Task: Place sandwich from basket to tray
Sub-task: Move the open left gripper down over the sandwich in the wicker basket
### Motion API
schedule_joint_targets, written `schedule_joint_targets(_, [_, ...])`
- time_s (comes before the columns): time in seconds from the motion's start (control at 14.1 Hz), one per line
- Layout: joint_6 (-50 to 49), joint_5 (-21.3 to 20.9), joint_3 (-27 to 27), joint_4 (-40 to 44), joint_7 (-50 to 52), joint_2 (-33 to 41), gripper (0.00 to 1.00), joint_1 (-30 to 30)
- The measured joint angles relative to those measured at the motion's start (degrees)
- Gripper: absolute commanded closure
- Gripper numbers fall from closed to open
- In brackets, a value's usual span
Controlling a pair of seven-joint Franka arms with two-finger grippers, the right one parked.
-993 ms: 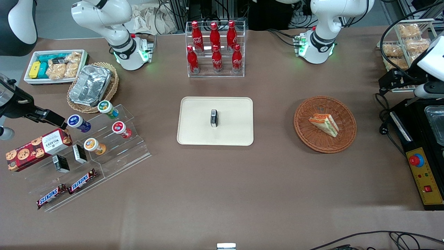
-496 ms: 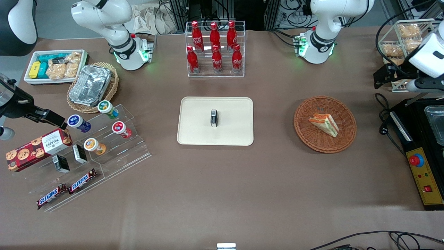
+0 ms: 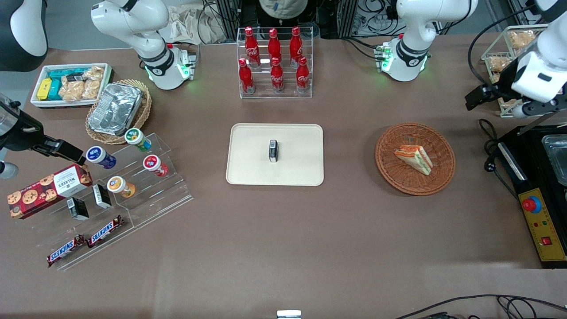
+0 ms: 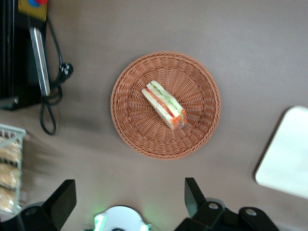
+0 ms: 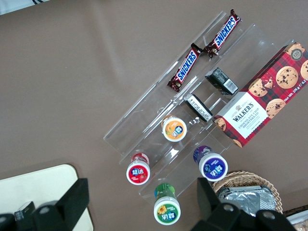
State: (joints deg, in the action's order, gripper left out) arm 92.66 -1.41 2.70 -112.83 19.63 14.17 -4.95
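The sandwich [image 3: 414,158] [image 4: 163,104], a white wedge with orange and green layers, lies on its side in the round reddish-brown basket [image 3: 394,173] [image 4: 139,130]. The cream tray [image 3: 248,150] [image 4: 288,159] sits mid-table, beside the basket toward the parked arm's end, with a small black box [image 3: 273,150] on it. My gripper [image 3: 473,101] [image 4: 128,192] hangs high above the table, farther from the front camera than the basket and toward the working arm's end. Its fingers [image 4: 65,195] are spread wide with nothing between them.
A black appliance with a red button [image 3: 538,195] and a looped cable [image 3: 489,150] lie just past the basket at the working arm's end. A wire rack of snack packs [image 3: 502,64] stands by the gripper. A rack of red bottles [image 3: 274,62] stands farther back than the tray.
My gripper has swung away from the wire rack and appliance toward the basket, rising a little. The sandwich, basket and tray have not moved.
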Motion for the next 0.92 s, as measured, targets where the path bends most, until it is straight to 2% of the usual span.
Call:
schedule_joint_targets(0.5, [13.81, 0.0, -0.28, -16.56, 20.77, 2.37, 0.0, -0.01])
schedule_joint_targets(0.92, [29.33, 0.07, -0.58, -28.17, 30.08, 1.75, 0.0, -0.03])
